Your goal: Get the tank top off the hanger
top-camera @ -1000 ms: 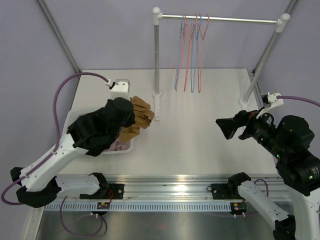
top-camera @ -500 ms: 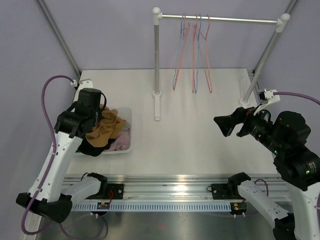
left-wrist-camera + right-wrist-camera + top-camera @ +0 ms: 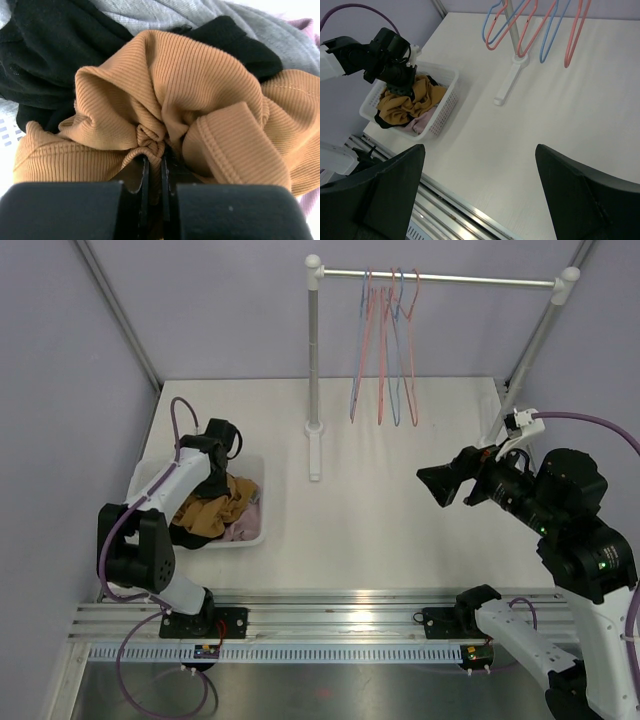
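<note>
My left end effector [image 3: 152,172] has swung the ochre tank top [image 3: 165,95] down into the white laundry basket [image 3: 445,106], jaws still pinching a fold. The hangers [image 3: 385,350] hang bare, so I judge only the release remains. My right end effector [image 3: 441,485] hovers spread open over the desk [image 3: 400,530].

White table [image 3: 390,530] is enclosed by plain lilac walls [image 3: 220,310]. Slanted metal struts [image 3: 118,315] are seen at the back corners. A white-posted rack [image 3: 313,360] is stood at the rear. Aluminium rail [image 3: 340,612] is fixed along the near edge. Light is soft and even.
</note>
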`<state>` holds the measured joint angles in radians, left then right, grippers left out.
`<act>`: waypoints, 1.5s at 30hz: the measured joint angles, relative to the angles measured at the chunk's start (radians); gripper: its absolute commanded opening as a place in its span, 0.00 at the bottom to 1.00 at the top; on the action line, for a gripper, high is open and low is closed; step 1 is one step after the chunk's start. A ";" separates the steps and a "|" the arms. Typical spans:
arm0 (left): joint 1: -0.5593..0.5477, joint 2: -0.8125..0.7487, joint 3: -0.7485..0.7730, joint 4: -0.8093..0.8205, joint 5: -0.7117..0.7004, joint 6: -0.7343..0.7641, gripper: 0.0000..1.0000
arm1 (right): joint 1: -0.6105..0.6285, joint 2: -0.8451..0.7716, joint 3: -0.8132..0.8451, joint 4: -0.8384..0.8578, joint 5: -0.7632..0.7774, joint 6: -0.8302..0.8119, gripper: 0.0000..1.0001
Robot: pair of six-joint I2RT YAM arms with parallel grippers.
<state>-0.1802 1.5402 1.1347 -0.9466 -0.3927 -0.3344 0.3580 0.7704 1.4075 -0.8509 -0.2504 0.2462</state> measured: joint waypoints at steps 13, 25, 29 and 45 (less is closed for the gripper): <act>-0.014 -0.267 0.097 -0.070 0.065 -0.006 0.80 | 0.000 -0.010 -0.016 -0.001 -0.007 -0.023 0.99; -0.053 -0.661 0.259 -0.155 0.092 0.025 0.99 | 0.000 -0.047 -0.008 -0.094 0.123 -0.041 0.99; -0.054 -0.847 0.225 -0.178 0.059 0.032 0.99 | 0.000 -0.069 -0.007 -0.161 0.260 -0.041 0.99; -0.054 -1.213 0.002 -0.182 0.001 0.080 0.99 | 0.000 -0.291 -0.166 -0.271 0.548 -0.049 0.99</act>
<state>-0.2340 0.3267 1.1362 -1.1282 -0.3916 -0.2539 0.3576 0.4793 1.2419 -1.1217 0.2977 0.1974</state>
